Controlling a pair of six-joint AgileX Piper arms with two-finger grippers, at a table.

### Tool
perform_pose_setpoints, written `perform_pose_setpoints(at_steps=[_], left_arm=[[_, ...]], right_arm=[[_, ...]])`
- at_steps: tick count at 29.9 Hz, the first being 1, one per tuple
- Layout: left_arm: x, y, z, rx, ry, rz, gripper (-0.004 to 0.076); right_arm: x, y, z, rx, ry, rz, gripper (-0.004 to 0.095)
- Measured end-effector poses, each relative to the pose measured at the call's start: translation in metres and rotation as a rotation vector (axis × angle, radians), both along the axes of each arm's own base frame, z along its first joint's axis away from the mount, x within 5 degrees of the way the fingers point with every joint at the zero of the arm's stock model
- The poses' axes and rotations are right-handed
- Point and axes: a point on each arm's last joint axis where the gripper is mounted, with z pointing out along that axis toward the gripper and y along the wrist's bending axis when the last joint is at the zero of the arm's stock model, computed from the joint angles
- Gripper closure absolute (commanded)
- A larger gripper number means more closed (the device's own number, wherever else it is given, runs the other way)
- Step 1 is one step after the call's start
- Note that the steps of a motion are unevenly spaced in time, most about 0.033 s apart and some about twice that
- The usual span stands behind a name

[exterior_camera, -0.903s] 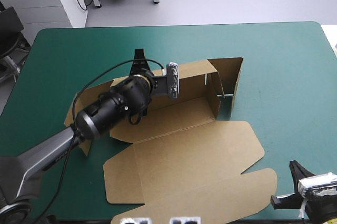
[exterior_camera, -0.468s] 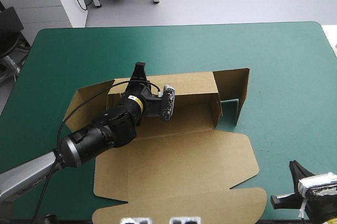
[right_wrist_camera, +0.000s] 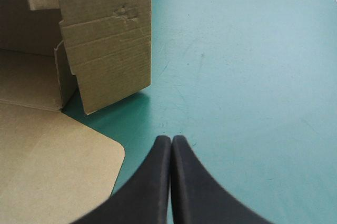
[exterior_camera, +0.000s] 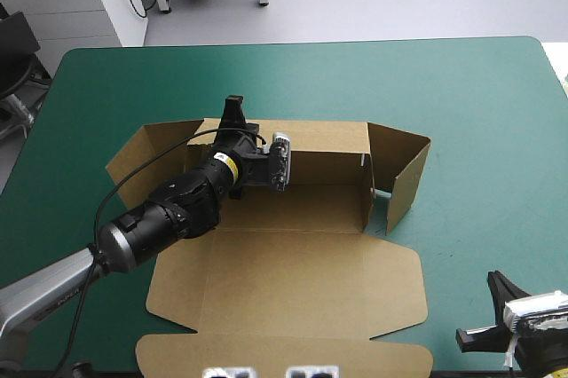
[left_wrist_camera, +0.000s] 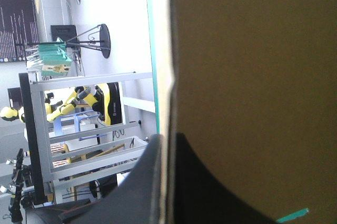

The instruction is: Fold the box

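Observation:
The brown box (exterior_camera: 293,280) lies in the middle of the teal-green table, its lid flat toward the front edge. Its rear wall (exterior_camera: 324,141) stands up, and a right side flap (exterior_camera: 404,174) stands angled outward. My left gripper (exterior_camera: 234,114) is at the top of the rear wall near its left end. In the left wrist view the left gripper (left_wrist_camera: 167,139) is shut on the board's edge, and brown board (left_wrist_camera: 253,77) fills the view beside it. My right gripper (right_wrist_camera: 171,140) is shut and empty, low at the front right corner (exterior_camera: 499,285), short of the right flap (right_wrist_camera: 105,40).
The box's left flap (exterior_camera: 146,152) stands angled outward. The lid's front tab (exterior_camera: 284,356) reaches the table's front edge. Bare cover stretches right of the box and behind it.
The left gripper has swung the rear wall around, so the box has turned from a slant to square with the table and slid left and frontward. The right gripper has stayed put.

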Motion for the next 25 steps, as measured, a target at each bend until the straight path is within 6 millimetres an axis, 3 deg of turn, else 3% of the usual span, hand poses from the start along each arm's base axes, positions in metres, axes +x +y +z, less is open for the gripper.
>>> perform_pose_setpoints(at_steps=[8, 13, 19, 25], left_arm=[[0.001, 0.001, 0.000, -0.011, 0.007, 0.009, 0.0732], [0.001, 0.001, 0.000, -0.015, 0.010, 0.009, 0.0732], [0.001, 0.001, -0.001, -0.024, 0.019, 0.012, 0.0732], [0.001, 0.001, -0.001, -0.024, 0.019, 0.012, 0.0732]], right_arm=[[0.020, 0.000, 0.009, 0.010, 0.105, -0.004, 0.0922], [0.041, 0.001, 0.051, 0.022, 0.100, 0.008, 0.0922], [0.085, 0.002, 0.107, 0.002, 0.144, 0.025, 0.0922], [0.149, 0.004, 0.133, -0.001, 0.273, 0.055, 0.0922]])
